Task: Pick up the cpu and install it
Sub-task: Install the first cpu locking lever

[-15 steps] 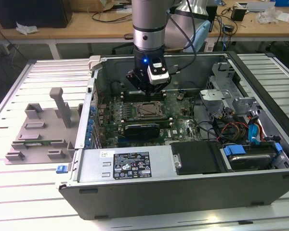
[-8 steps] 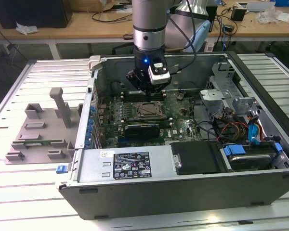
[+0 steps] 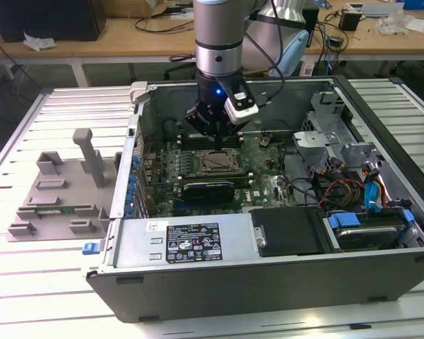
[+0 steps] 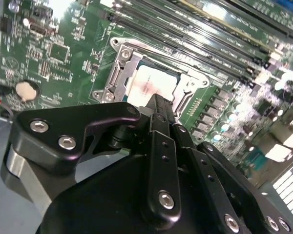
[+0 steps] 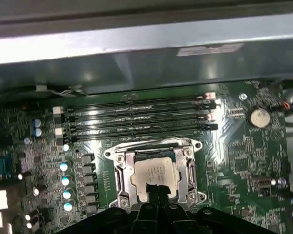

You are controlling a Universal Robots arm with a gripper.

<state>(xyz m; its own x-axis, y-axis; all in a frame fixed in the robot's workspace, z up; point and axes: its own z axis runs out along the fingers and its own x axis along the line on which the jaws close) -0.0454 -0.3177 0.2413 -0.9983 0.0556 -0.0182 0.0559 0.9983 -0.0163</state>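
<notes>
Item: cpu (image 5: 155, 176), which we are seeing seated in the socket (image 5: 156, 173) on the motherboard (image 4: 63, 53). Gripper (image 4: 156, 105) is hovering just above it, fingers drawn together, holding nothing. Risk: we are judging that an off-square chip could bend pins.

An open computer case (image 3: 268, 282) lies on the slatted table (image 3: 28, 282), green motherboard (image 3: 265, 159) facing up inside. Four memory slots (image 5: 136, 117) run beside the metal-framed socket (image 5: 118, 168). A grey fixture tray (image 3: 60, 194) sits near the table's edge at the exterior view's left.
</notes>
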